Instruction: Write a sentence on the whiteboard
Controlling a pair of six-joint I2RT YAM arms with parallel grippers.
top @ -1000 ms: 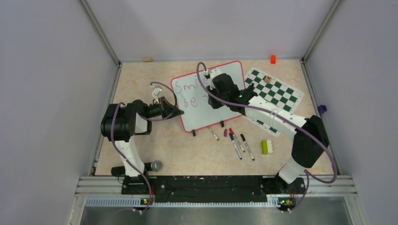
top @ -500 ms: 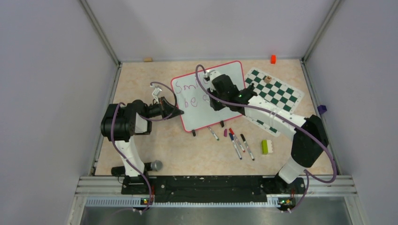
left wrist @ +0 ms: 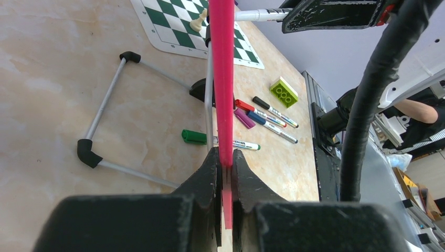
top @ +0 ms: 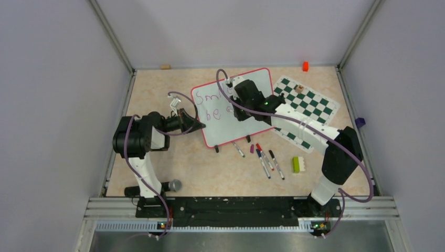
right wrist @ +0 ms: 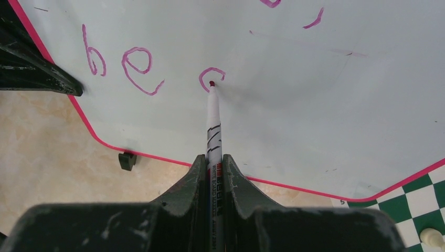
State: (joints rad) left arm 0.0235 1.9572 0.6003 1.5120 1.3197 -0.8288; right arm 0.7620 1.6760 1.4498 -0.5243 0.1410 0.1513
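I see the left gripper (left wrist: 224,160) clamped on the whiteboard (top: 225,134) at its left rim; the right gripper (right wrist: 213,164) pinches a marker (right wrist: 213,123), tip touching the board at a curved stroke after "be" in the sentence (right wrist: 137,64).

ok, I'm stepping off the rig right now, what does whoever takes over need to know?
Left tool: shut on the whiteboard, clamping its pink rim at the left edge.
Right tool: shut on a marker, tip on the board.
The whiteboard sits mid-table beside the chess mat, with spare markers on the table in front of it.
Done: the sentence has a top line starting "Sm" (the rest is partly hidden in the top view). Below it are "be" and the first curve of the next letter, at the marker tip.
Left: finish that letter and the rest of the sentence.
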